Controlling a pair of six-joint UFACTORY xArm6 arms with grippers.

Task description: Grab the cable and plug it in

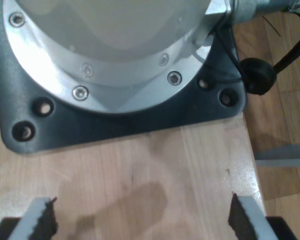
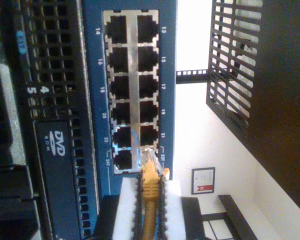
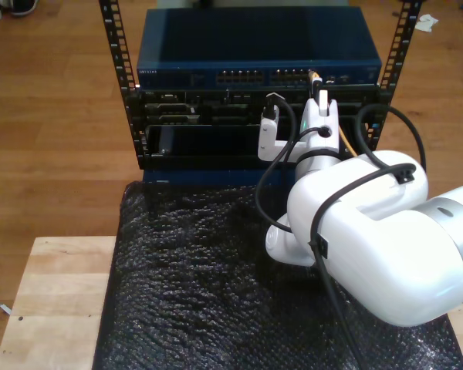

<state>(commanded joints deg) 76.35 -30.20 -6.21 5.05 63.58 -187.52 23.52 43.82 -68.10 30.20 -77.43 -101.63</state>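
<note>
The cable (image 2: 149,200) is thin and yellow-orange, and my second gripper (image 2: 150,205) is shut on it between white pads (image 2: 126,210). Its clear plug (image 2: 151,162) touches the end of the blue switch's (image 2: 95,75) port block (image 2: 132,90), by ports 23 and 24; I cannot tell whether it is seated. In the exterior view the second gripper (image 3: 321,108) reaches up to the switch (image 3: 258,69) at its right end, the cable (image 3: 344,144) trailing down beside the wrist. My first gripper (image 1: 142,222) stands open over bare wood, nothing between its fingers (image 1: 40,220).
A black rack (image 3: 123,85) holds the switch and a server with a DVD drive (image 2: 57,165). A black bubbled mat (image 3: 193,285) covers the wooden table (image 3: 46,301). Thick black cables (image 3: 278,169) loop over the white arm (image 3: 370,239). An arm's base plate (image 1: 115,127) lies ahead of the first gripper.
</note>
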